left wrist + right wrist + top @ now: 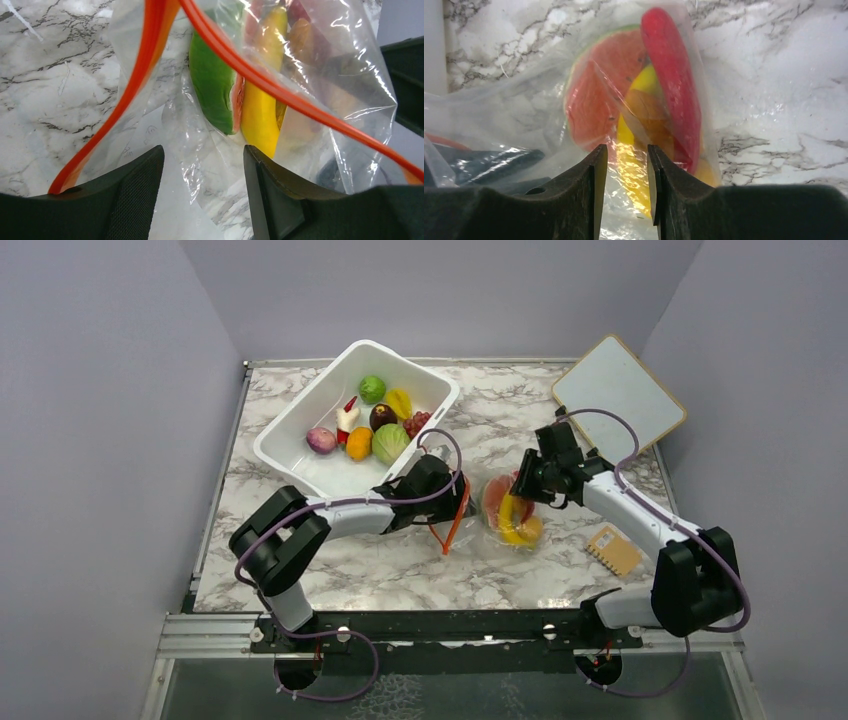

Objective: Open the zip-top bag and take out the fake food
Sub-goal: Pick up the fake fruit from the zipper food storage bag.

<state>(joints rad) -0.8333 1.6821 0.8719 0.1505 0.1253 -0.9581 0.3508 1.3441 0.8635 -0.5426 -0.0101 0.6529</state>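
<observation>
Top external view: zip-top bag (487, 525) lies mid-desk (350, 570), its mouth at 9 o'clock already parted, fake food (512, 515) inside. Judged step: emptying, which next calls for tipping the closed end.

Left hand (452, 504) is wide apart around loose film, gripping nothing. Right hand (520, 490) is narrowly parted at the closed end; I cannot tell whether it grips.

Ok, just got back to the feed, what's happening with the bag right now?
Both arms are on the zip-top bag in the middle of the table. The left pincer sits open at its mouth, where the orange zip strip is parted into two lines. The right pincer is at the other end, over the food, jaws slightly apart; whether it pinches the plastic I cannot tell. The watermelon slice, banana and a red piece are inside the bag.
</observation>
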